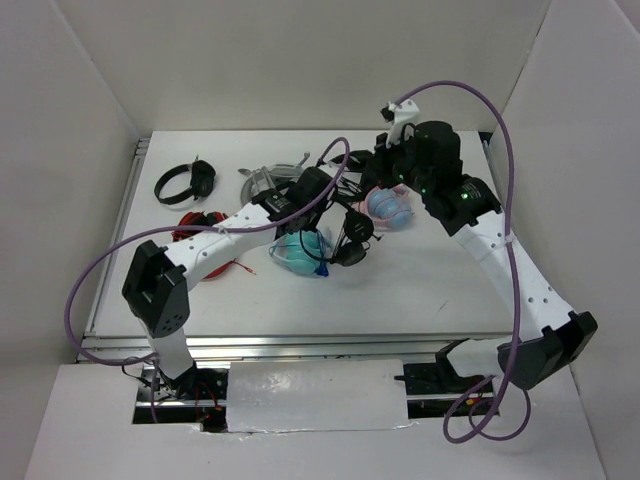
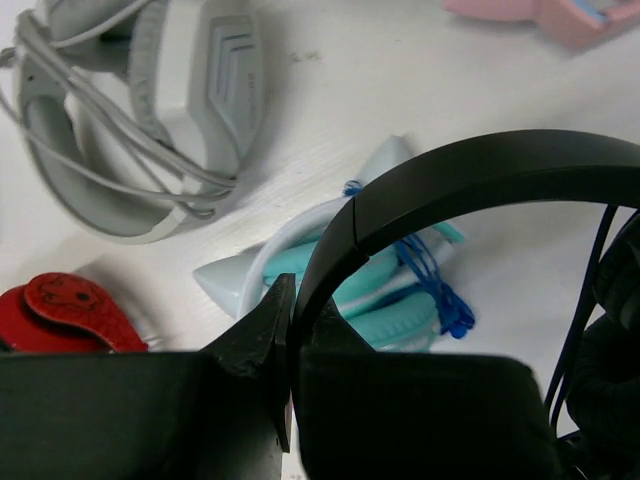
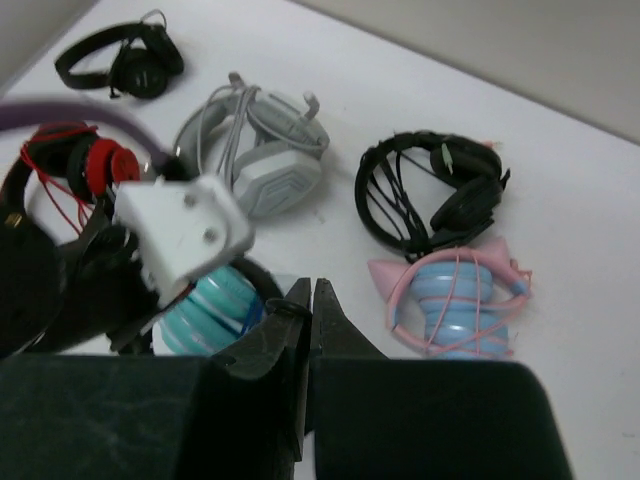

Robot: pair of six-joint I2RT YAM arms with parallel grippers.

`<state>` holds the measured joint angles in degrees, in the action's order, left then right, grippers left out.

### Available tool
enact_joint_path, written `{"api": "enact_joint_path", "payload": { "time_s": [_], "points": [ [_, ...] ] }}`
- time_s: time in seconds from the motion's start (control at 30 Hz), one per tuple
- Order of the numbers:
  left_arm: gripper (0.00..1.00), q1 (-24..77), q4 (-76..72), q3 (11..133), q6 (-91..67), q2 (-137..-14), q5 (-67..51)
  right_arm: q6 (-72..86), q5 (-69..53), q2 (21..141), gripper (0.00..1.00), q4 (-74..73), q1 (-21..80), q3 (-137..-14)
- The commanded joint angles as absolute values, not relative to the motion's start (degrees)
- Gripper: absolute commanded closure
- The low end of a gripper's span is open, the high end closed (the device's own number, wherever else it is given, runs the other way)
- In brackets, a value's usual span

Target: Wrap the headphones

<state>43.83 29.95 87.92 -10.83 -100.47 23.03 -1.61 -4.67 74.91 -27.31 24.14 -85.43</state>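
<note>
Midway across the counter [image 1: 430,290], the headphones [image 1: 356,231] are between the left cat-eared headset [image 1: 300,252] and the right cat-eared headset [image 1: 388,207]; a chunky pair [image 1: 185,183] lies at the far left.

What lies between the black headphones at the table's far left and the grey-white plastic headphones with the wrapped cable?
Nothing: only bare white table separates the black headphones from the grey-white headphones. The top and right wrist views both show this.

Smooth white tabletop [image 1: 430,290], boxed in by plain white panel walls [image 1: 300,60] at back and both sides, silver metal rail [image 1: 330,347] along near edge, soft even light
</note>
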Motion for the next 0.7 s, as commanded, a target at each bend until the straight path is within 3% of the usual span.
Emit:
{"api": "enact_joint_path", "payload": {
  "time_s": [0.0,0.2,0.67],
  "points": [
    [1.00,41.0,31.4,93.3,-15.6,-100.4,28.5,-2.1,5.0,71.5,1.00,-31.9,28.5,-87.8],
    [1.00,37.7,37.2,99.0,-20.2,-102.2,37.5,5.0,19.5,70.8,1.00,-38.4,36.3,-87.2],
    [1.00,32.5,43.2,113.0,-26.1,-106.4,50.5,7.7,-4.5,70.0,1.00,-38.7,44.2,-76.7]
  ]
}}
